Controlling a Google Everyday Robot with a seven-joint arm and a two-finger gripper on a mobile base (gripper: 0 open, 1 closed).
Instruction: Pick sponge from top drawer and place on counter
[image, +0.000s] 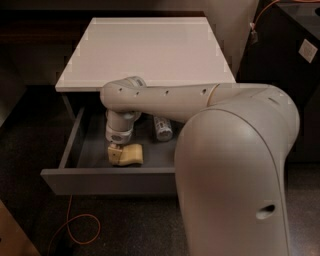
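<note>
The top drawer (107, 182) is pulled open below the white counter (150, 47). The pale yellow sponge (130, 154) lies at the drawer's front left, low over the grey floor. My gripper (115, 152) points straight down into the drawer and is closing on the sponge's left end. My wrist (120, 131) hides the gripper's upper part, and my arm reaches in from the right across the drawer opening.
A silver can (162, 129) lies in the drawer to the right of the sponge, near the back. My large pale arm housing (235, 180) blocks the drawer's right side. An orange cable (82, 225) lies on the dark floor in front.
</note>
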